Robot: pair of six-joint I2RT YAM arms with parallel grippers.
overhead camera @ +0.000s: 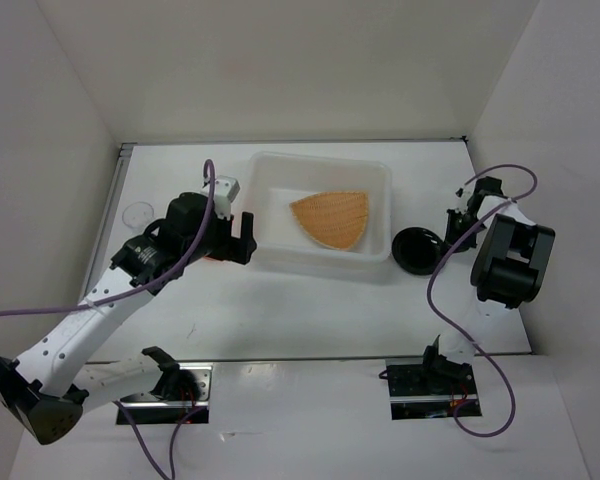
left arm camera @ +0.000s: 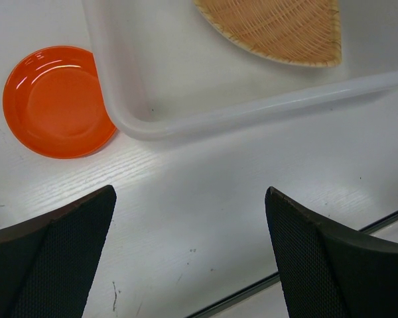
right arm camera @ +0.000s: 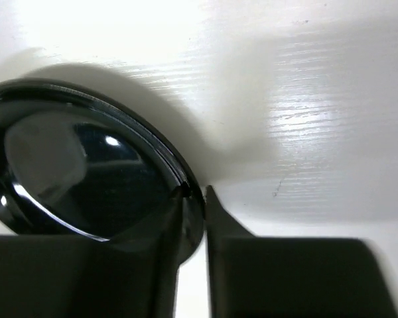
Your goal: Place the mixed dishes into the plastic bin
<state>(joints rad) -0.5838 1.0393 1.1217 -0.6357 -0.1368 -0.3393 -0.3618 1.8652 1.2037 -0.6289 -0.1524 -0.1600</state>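
- The bench (overhead camera: 310, 310) is a white wood-grain top, scuffed in places and walled in by plain white panels (overhead camera: 280, 60) on the left, far and right sides.
- Count: one white bin (overhead camera: 270, 245), one woven plate (overhead camera: 332, 218), one black plate (overhead camera: 417, 248), one orange plate (left arm camera: 56, 101), one clear cup (overhead camera: 137, 213), and two arms.
- The bin sits toward the far edge, midway between left and right, and the woven plate lies flat inside it.
- The cup stands by the left edge, well apart from the bin.
- The black plate is just right of the bin. I cannot tell whether it is resting or lifted.
- Only the left wrist view shows the orange plate clearly, against the bin's near left corner. From above, the arm covers it.
- The left claw (left arm camera: 189, 258) hangs spread wide above bare bench, holding nothing.
- Only the right wrist view shows the right claw (right arm camera: 194, 218) pinched onto the black plate's rim.
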